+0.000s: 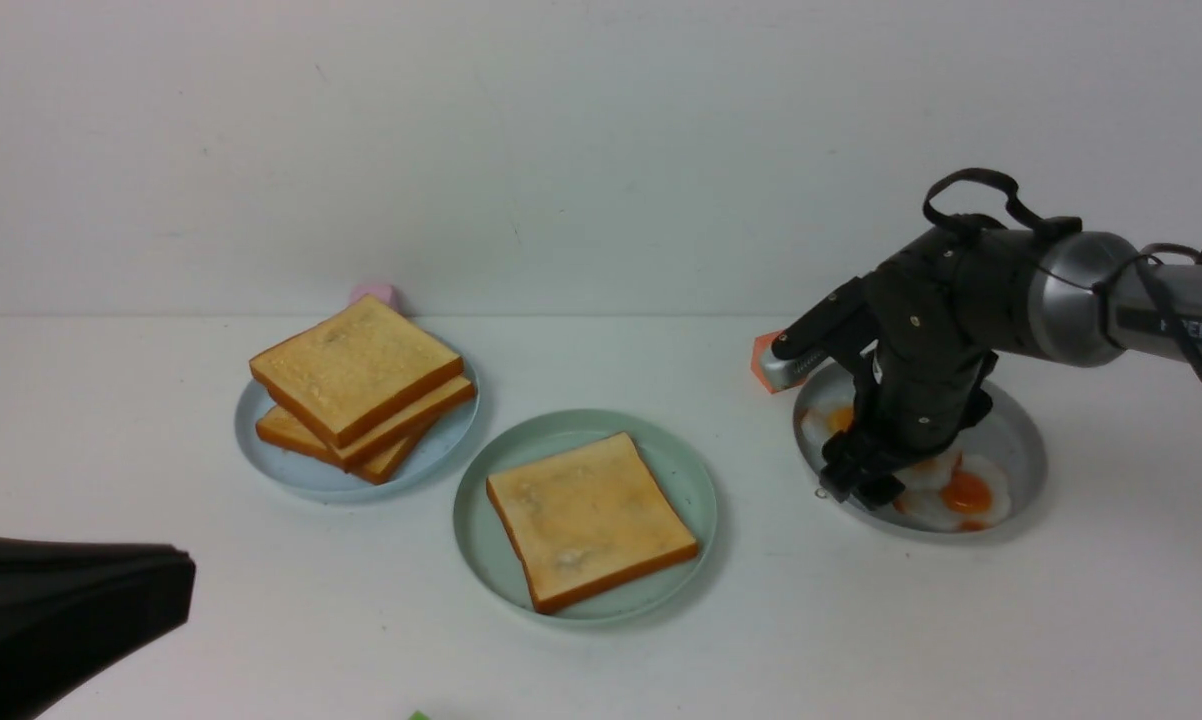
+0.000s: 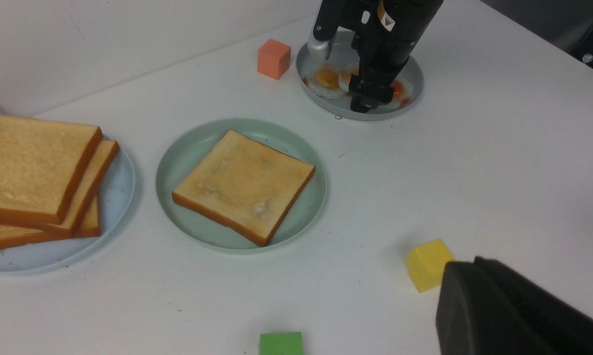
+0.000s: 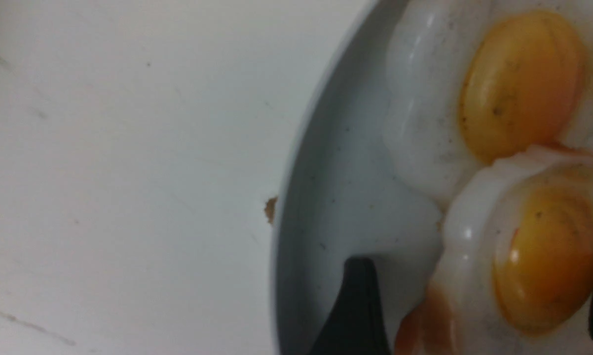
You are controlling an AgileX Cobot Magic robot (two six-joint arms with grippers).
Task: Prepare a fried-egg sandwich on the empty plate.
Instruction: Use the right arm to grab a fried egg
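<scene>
The pale mint-green plate (image 1: 481, 510) sits mid-table with one golden toast slice (image 1: 589, 518) flat on it and no egg on that slice. It also shows in the left wrist view (image 2: 188, 153). Several fried eggs (image 1: 966, 495) lie on the grey plate (image 1: 1026, 440) at the right. My right gripper (image 1: 866, 485) points down into that plate. It is open, with its fingers (image 3: 355, 305) on either side of one egg (image 3: 543, 256), low over the plate. My left gripper (image 1: 186, 590) is shut and empty at the near left, away from the plates.
A pale blue plate (image 1: 291, 470) at the left holds three stacked toast slices (image 1: 356, 368). Small blocks lie about: orange (image 1: 766, 362) beside the grey plate, pink (image 1: 374, 293) behind the toast stack, yellow (image 2: 427, 264) and green (image 2: 280, 343) near the front edge.
</scene>
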